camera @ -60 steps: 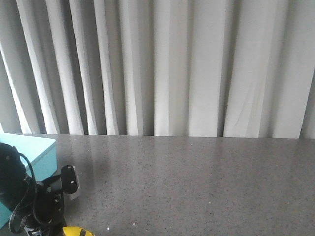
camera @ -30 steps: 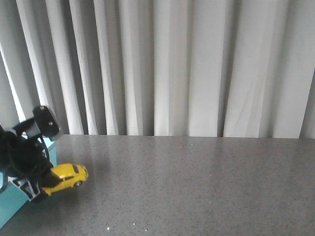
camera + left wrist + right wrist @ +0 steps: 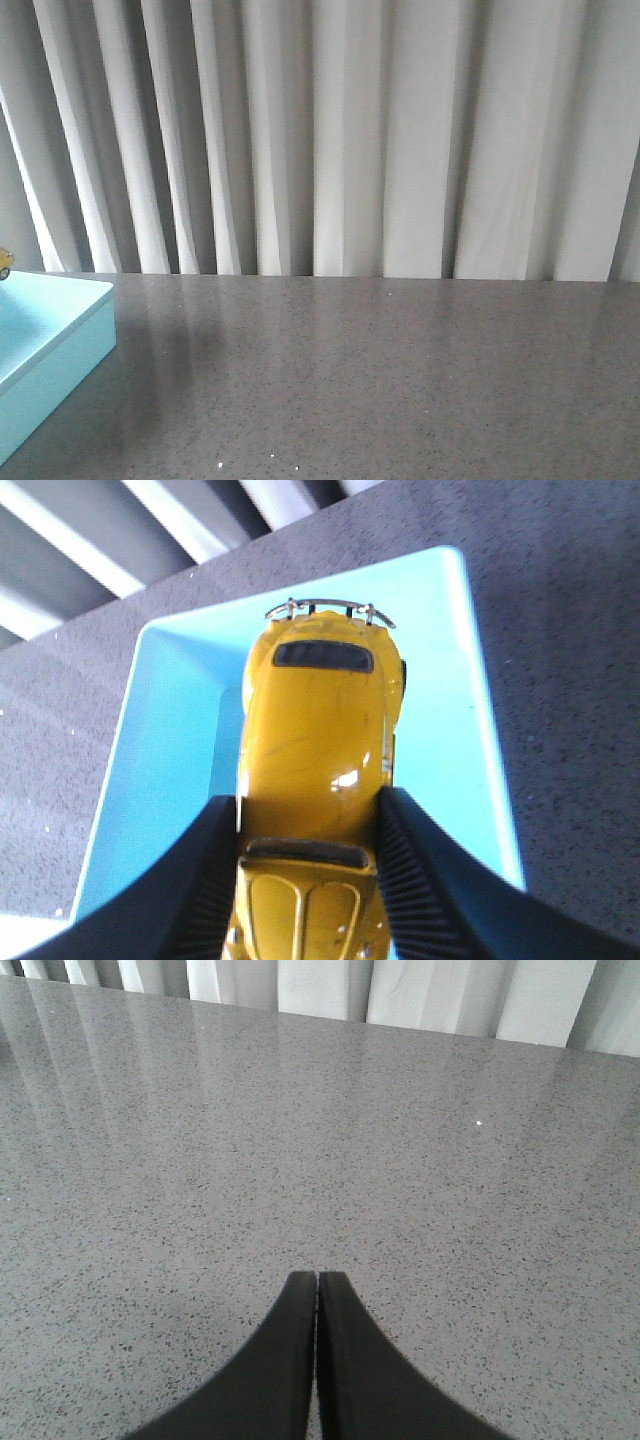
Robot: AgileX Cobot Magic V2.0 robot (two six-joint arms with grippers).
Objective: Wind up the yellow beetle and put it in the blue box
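Front view: only a yellow sliver of yellow beetle (image 3: 4,263) at left edge, rest out of frame; left hand not visible there at all. Blue box (image 3: 60,330) cut by left edge, just one corner w/ part of floor showing. Left wrist view: beetle's (image 3: 315,770) near end cropped by pic edge, wheels mostly hidden under body, flanks covered by left hand (image 3: 308,880) fingers (image 3: 205,880); fingertips themselves in view. Box (image 3: 170,730) near wall cut off, floor partly hidden behind car. Can't tell car's height above box floor. Right wrist view: right hand (image 3: 317,1360) base cropped; surface's far edge shows near top.
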